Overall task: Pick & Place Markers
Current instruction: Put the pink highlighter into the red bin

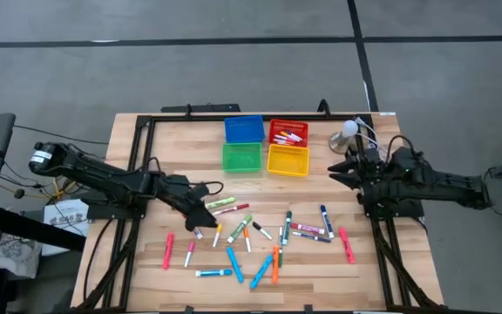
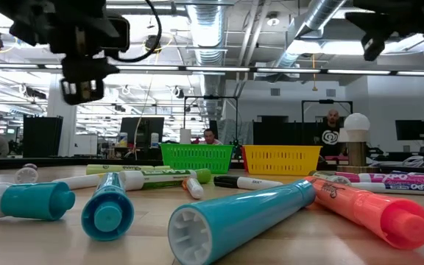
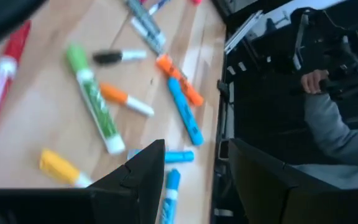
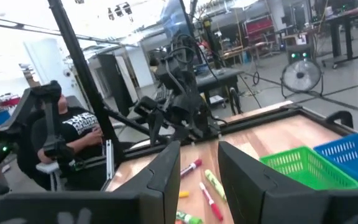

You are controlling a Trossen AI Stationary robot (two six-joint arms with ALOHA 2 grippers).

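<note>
From above, the markers (image 1: pixel 260 240) lie scattered over the near half of the wooden counter (image 1: pixel 146 262), roughly from seven to five o'clock. The left pincer (image 1: pixel 204 190) hangs over their nine o'clock edge, its fingers apart and empty. The right pincer (image 1: pixel 336 171) waits at three o'clock, beside a white lamp (image 1: pixel 349 129), its fingers slightly apart, holding nothing. Four bins sit at twelve o'clock: blue (image 1: pixel 243 129), red (image 1: pixel 288 133) with a few markers inside, green (image 1: pixel 241 157) and yellow (image 1: pixel 288 160).

At counter level, teal (image 2: pixel 249 217) and coral (image 2: pixel 374 210) markers lie closest, with the green bin (image 2: pixel 196 157) and yellow bin (image 2: pixel 281 159) behind.

The left wrist view shows green (image 3: pixel 94 99), orange (image 3: pixel 179 79) and blue (image 3: pixel 185 111) markers below its parted fingers (image 3: pixel 143 174), and a person's sleeve (image 3: pixel 334 134) beyond the counter edge.

The right wrist view looks across at the left arm (image 4: pixel 179 109), a seated person (image 4: pixel 67 140), and the green bin (image 4: pixel 303 167).
</note>
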